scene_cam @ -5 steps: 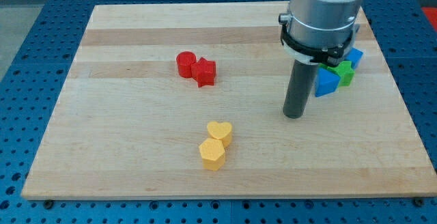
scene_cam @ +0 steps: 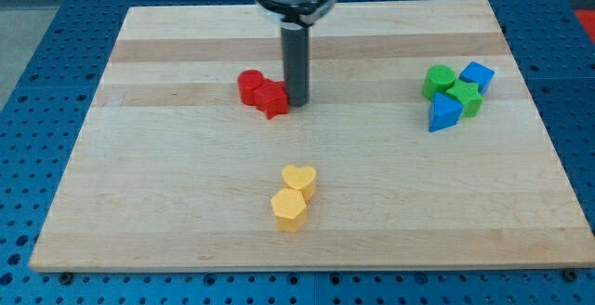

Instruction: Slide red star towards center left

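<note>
We judge the slide barely begun: the centre-left of the table [scene_cam: 84, 184] lies well to the view's left of the red star [scene_cam: 271, 99], so nearly the whole push remains. A red round block [scene_cam: 249, 86] touches the star on its left. The star sits a little left of the board's middle, in the upper half; it has no clear long axis, and we cannot tell which way its points face. My tip [scene_cam: 297, 101] presses against its right side. We carry no claw, so nothing spreads or pinches.
</note>
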`<control>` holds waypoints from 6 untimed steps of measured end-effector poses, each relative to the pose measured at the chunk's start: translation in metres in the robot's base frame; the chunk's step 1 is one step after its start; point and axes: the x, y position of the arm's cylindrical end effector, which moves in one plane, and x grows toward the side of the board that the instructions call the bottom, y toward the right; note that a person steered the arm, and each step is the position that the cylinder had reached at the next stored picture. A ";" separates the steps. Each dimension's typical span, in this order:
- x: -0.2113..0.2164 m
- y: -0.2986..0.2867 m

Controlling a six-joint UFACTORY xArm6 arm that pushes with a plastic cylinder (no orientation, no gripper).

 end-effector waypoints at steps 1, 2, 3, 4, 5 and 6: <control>-0.001 -0.039; -0.001 -0.066; 0.000 -0.097; 0.000 -0.121; 0.001 -0.119; 0.009 -0.105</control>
